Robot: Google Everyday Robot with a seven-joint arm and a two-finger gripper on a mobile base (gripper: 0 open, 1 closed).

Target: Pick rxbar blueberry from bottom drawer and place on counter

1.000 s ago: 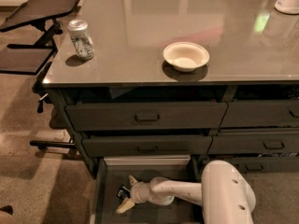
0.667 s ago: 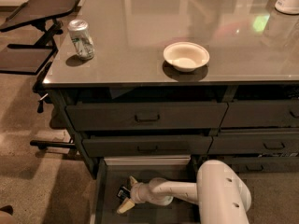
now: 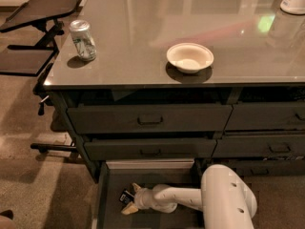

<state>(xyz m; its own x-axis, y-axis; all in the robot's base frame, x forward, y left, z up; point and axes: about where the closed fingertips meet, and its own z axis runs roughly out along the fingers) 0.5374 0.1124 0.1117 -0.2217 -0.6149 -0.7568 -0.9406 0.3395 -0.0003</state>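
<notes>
End effector (image 3: 130,198) (arm level) in bottom drawer (image 3: 157,174); straddles rxbar blueberry (image 3: 126,196)

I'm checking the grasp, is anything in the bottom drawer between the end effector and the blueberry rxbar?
Nothing visible does. The end effector is down in the bottom drawer, and the rxbar blueberry lies right at its open fingertips.

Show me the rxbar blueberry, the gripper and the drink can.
rxbar blueberry (image 3: 126,196): camera view, middle of its dark wrapper, in the bottom drawer (image 3: 162,178).
gripper (image 3: 132,199): camera view, its front end, inside the drawer at the bar.
drink can (image 3: 83,41): camera view, its side wall, on the counter (image 3: 143,27).
</notes>
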